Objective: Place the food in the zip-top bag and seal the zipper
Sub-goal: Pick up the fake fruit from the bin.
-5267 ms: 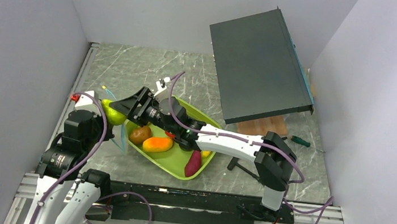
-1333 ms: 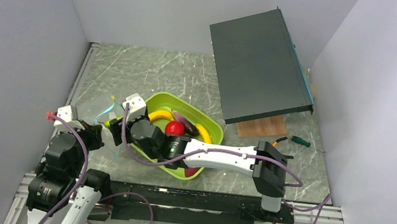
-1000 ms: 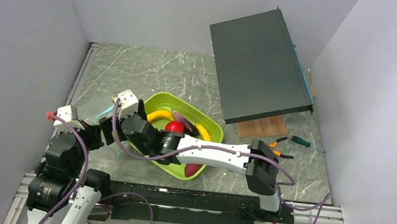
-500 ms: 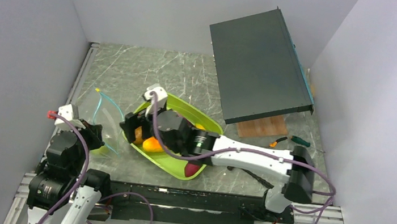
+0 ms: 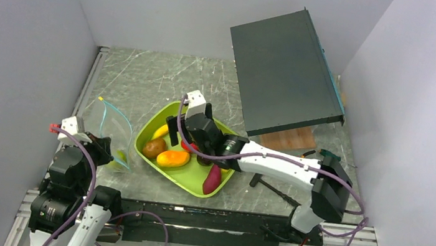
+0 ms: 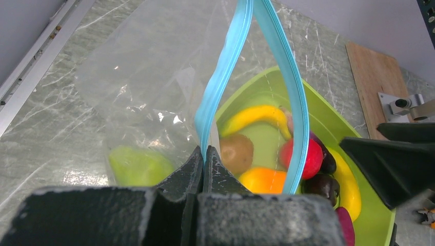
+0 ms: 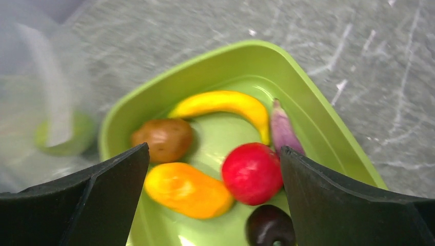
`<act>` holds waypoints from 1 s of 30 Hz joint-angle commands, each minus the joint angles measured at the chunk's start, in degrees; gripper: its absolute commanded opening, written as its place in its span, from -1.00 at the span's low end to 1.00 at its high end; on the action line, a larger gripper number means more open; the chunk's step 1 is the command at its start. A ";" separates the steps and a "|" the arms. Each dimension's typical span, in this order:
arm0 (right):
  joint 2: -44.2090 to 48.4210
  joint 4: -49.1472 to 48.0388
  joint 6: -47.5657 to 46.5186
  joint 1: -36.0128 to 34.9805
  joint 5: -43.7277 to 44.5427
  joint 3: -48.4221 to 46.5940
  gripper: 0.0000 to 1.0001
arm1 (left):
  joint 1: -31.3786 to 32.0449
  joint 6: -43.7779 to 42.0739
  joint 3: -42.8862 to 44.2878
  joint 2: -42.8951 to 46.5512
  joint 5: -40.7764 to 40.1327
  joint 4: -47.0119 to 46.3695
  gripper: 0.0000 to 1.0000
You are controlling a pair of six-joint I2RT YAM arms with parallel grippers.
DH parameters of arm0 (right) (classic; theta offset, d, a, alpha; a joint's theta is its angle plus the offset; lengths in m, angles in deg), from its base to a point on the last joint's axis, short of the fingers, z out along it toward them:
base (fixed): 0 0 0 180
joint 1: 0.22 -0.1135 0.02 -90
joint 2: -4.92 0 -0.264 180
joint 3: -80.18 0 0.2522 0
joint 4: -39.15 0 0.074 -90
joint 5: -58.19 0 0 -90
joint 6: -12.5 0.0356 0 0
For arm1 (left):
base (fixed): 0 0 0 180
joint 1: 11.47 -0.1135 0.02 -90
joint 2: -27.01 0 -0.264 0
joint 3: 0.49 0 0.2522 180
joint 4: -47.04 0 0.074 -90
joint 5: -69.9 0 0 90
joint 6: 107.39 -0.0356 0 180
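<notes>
zip-top bag (image 6: 138,72): clear, zipper (image 6: 204,128) parted | pear (image 6: 137,166) inside | other food (image 7: 251,173) beside bag

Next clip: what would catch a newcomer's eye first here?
The lime-green tray of bright toy food sits mid-scene, with the right end effector hovering open above it. At the left, the left end effector pinches the blue zipper of the clear zip-top bag, a green pear already inside. A dark slab tilts up at the back right.
</notes>
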 commanded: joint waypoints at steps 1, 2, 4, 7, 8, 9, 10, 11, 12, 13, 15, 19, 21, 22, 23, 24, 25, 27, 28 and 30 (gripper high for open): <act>-5.39 6.28 2.72 3.37 1.39 -1.59 0.99 | 0.13 0.21 0.49 -0.44 -0.51 -1.75 -1.00; -7.18 7.41 3.18 4.05 1.63 -2.46 0.99 | 0.13 0.13 0.48 -0.71 -0.36 -1.74 -1.00; -10.48 8.61 4.01 5.18 1.59 -3.68 0.99 | 0.10 0.07 0.56 -1.04 -0.22 -1.77 -1.00; -14.72 8.81 5.00 6.63 -0.73 -4.54 0.99 | 0.13 -0.04 0.49 -1.29 0.00 -1.87 -1.00; -15.77 9.03 5.27 6.86 -1.40 -4.96 0.99 | 0.13 -0.04 0.46 -1.40 0.02 -1.85 -1.00; -16.74 9.57 5.64 6.78 -1.61 -5.41 0.99 | 0.10 -0.02 0.55 -1.50 -0.02 -1.78 -1.00; -17.57 10.42 6.26 6.85 -1.69 -6.11 0.96 | 0.12 0.01 0.58 -1.59 -0.06 -1.75 -1.00; -18.17 11.16 6.86 6.82 -1.82 -6.64 0.94 | 0.13 -0.01 0.59 -1.60 -0.06 -1.81 -1.00; -18.58 11.33 7.26 6.80 -2.06 -6.63 0.90 | 0.13 -0.02 0.51 -1.60 -0.07 -1.83 -1.00; -18.86 11.01 7.51 6.75 -2.50 -6.21 0.86 | 0.13 -0.02 0.56 -1.60 -0.07 -1.83 -1.00; -19.30 10.36 7.70 6.65 -3.43 -5.28 0.77 | 0.08 0.07 0.54 -1.60 -0.08 -1.75 -1.00; -19.61 10.14 7.53 6.28 -3.11 -4.76 0.64 | 0.13 -0.11 0.47 -1.75 0.19 -1.94 -1.00; -19.12 10.42 6.94 6.01 -2.12 -5.04 0.62 | 0.12 -0.09 0.47 -1.95 0.11 -1.83 -1.00; -18.65 10.65 6.57 5.77 -1.20 -5.23 0.64 | 0.12 -0.13 0.43 -2.08 0.26 -2.02 -1.00; -18.09 10.55 5.97 5.50 -0.40 -5.19 0.69 | 0.13 -0.23 0.40 -2.23 0.43 -2.09 -1.00; -17.52 10.27 5.17 4.97 0.71 -5.03 0.75 | 0.13 -0.34 0.45 -2.45 0.53 -2.05 -1.00; -16.96 10.04 4.30 4.42 1.96 -4.86 0.81 | 0.08 -0.19 0.59 -2.53 0.55 -1.85 -1.00; -15.79 10.51 2.98 3.10 4.50 -5.07 0.88 | 0.13 0.01 0.61 -2.42 0.40 -1.64 -1.00; -15.21 10.74 2.64 2.43 5.69 -5.25 0.89 | 0.13 -0.06 0.49 -2.25 0.45 -1.84 -1.00; -13.97 9.74 1.27 0.98 7.40 -4.51 0.92 | 0.13 -0.19 0.36 -2.01 0.55 -2.17 -1.00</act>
